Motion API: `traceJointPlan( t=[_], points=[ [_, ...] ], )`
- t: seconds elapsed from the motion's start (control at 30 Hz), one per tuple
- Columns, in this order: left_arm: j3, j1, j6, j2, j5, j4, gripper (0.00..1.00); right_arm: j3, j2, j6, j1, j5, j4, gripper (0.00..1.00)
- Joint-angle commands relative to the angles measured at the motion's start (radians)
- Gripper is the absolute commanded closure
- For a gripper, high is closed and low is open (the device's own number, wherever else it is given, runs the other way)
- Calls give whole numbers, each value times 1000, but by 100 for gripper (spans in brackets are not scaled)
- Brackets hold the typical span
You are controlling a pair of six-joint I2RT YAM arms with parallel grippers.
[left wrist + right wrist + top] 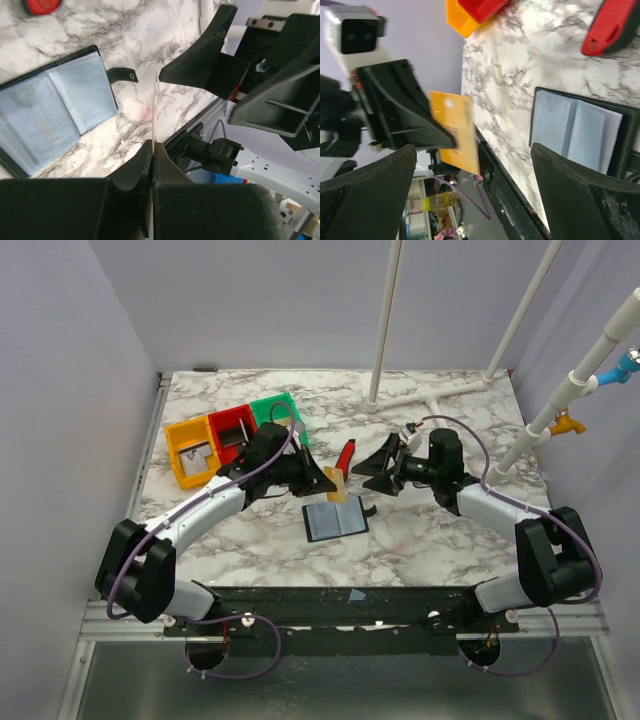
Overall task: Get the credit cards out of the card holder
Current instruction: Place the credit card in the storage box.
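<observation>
The card holder [335, 522] lies open and flat on the marble table, bluish-grey pockets up; it also shows in the wrist views [50, 120] [580, 132]. My left gripper [328, 480] [152, 145] is shut on one tan-gold credit card [337, 486], held upright above the table just beyond the holder. That card appears edge-on in the left wrist view [155, 107] and face-on in the right wrist view [452, 130]. My right gripper [372, 470] [475, 190] stands open just right of the card, with nothing between its fingers. The pockets' contents are not clear.
A red-and-black tool [346, 454] [615, 25] lies behind the two grippers. Orange [190, 452], red [232, 433] and green [275, 412] bins stand in a row at the back left. White pipe posts [385, 325] rise at the back right.
</observation>
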Motion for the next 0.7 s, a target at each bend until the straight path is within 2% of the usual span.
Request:
traceJointPlan(
  t=[0.0, 0.27, 0.67],
  points=[
    [77, 47, 114, -62, -123, -153, 100, 20, -19, -94, -2, 75, -159, 0],
    [248, 185, 228, 13, -260, -302, 100, 15, -32, -115, -2, 83, -188, 0],
    [616, 289, 310, 335, -360, -424, 100, 1, -86, -138, -2, 116, -239, 0]
  ],
)
